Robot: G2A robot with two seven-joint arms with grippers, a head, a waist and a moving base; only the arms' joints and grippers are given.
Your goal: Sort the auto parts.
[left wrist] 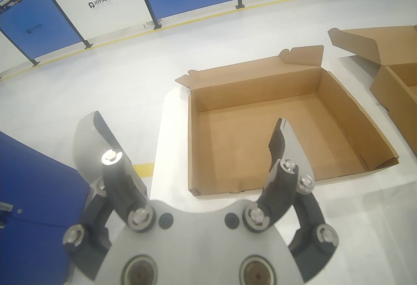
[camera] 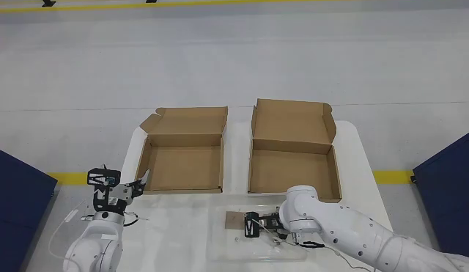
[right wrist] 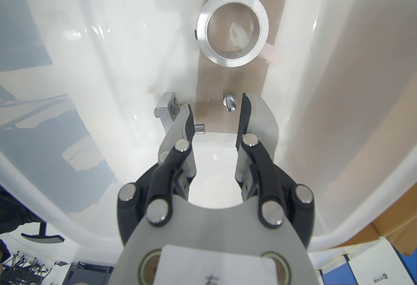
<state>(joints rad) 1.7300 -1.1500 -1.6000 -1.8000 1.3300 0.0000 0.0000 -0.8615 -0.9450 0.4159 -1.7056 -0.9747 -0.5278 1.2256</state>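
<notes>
Bolt [right wrist: 229, 103] (small) by right fingers [right wrist: 243, 118], ring [right wrist: 232, 28] beyond

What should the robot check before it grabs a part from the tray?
1. Right gripper open, inside the tray: ok.
2. Bolt lined up with the gap between the fingers: ok.
3. Height of the fingers above the bolt: cannot tell.
4. Block clear of the fingers: cannot tell; it lies right beside one finger.
5. Ring out of the way: ok, it lies farther ahead.
6. Left box and right box open and empty: ok.
</notes>
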